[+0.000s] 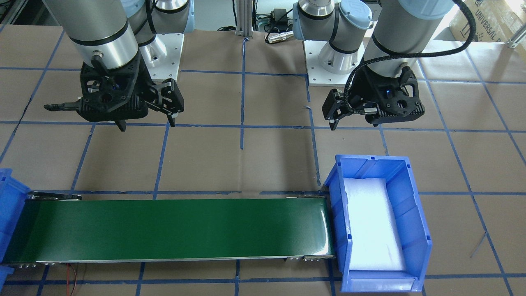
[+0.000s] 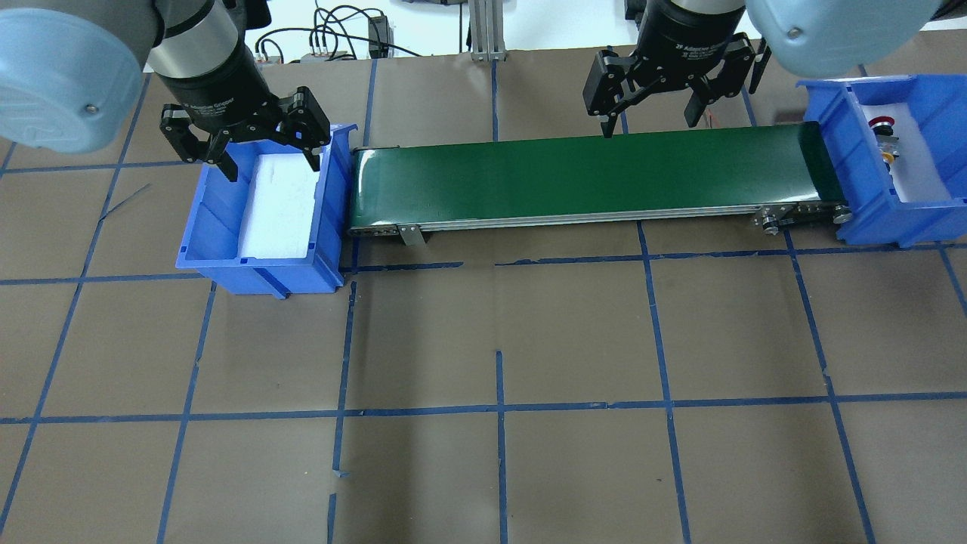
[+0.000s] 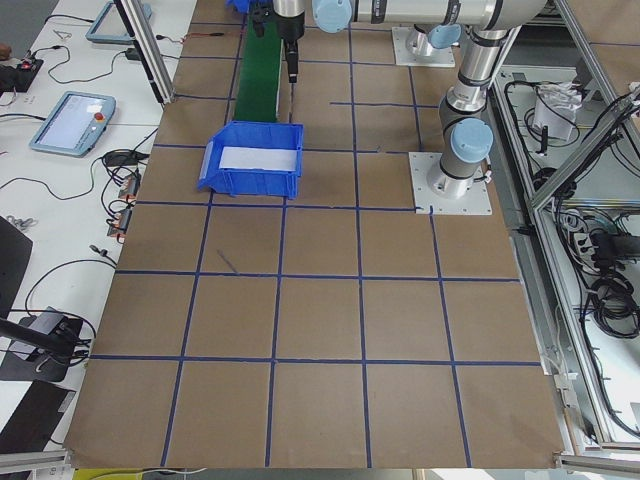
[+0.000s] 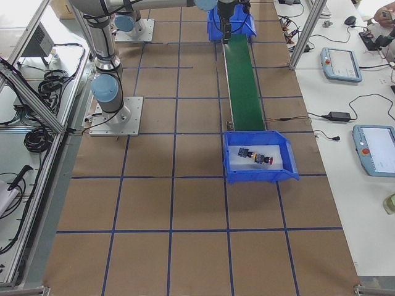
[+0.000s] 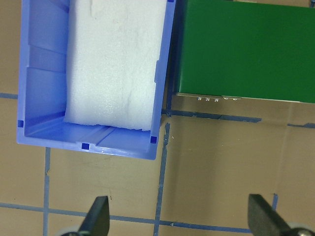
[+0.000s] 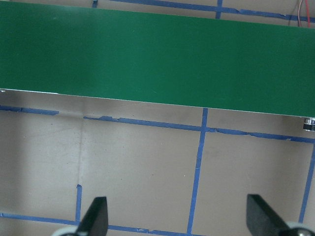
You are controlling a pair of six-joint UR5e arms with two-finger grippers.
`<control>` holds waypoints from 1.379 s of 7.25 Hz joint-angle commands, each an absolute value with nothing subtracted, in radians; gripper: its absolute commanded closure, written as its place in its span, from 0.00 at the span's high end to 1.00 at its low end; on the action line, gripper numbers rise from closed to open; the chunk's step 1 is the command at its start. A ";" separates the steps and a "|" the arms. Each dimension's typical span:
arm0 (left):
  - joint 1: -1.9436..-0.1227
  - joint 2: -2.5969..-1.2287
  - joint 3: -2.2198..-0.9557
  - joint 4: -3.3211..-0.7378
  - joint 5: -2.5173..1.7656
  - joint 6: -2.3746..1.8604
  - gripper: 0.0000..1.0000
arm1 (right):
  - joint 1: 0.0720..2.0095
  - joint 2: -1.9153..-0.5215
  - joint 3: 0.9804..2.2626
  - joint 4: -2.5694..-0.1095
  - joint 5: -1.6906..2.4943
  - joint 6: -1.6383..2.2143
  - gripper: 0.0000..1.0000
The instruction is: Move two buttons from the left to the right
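Both buttons lie on white foam in the right blue bin (image 2: 869, 208). The red-capped button (image 2: 878, 122) is farther back and the yellow-capped button (image 2: 891, 157) is nearer. The red one also shows in the exterior right view (image 4: 266, 160). My left gripper (image 2: 272, 170) is open and empty above the left blue bin (image 2: 200, 227), which holds only white foam. My right gripper (image 2: 650, 125) is open and empty above the far edge of the green conveyor belt (image 2: 582, 177). Both wrist views show open fingertips (image 5: 98, 216) (image 6: 98, 216) with nothing between them.
The conveyor (image 1: 172, 230) runs between the two bins. The left bin (image 1: 419, 218) sits at its left end. The table is brown paper with a blue tape grid (image 2: 498, 408). Cables and a metal post (image 2: 483, 30) stand at the back.
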State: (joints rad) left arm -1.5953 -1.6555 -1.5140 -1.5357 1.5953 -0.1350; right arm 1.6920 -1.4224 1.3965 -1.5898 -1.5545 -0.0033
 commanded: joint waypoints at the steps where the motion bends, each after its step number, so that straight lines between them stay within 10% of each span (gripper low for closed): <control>1: -1.595 -1.657 -1.514 -1.537 1.595 -0.135 1.00 | 1.701 -1.420 1.399 -1.589 -1.558 -0.003 1.00; 10: -1.595 -1.649 -1.525 -1.532 1.595 -0.135 1.00 | 1.684 -1.407 1.408 -1.585 -1.555 -0.005 1.00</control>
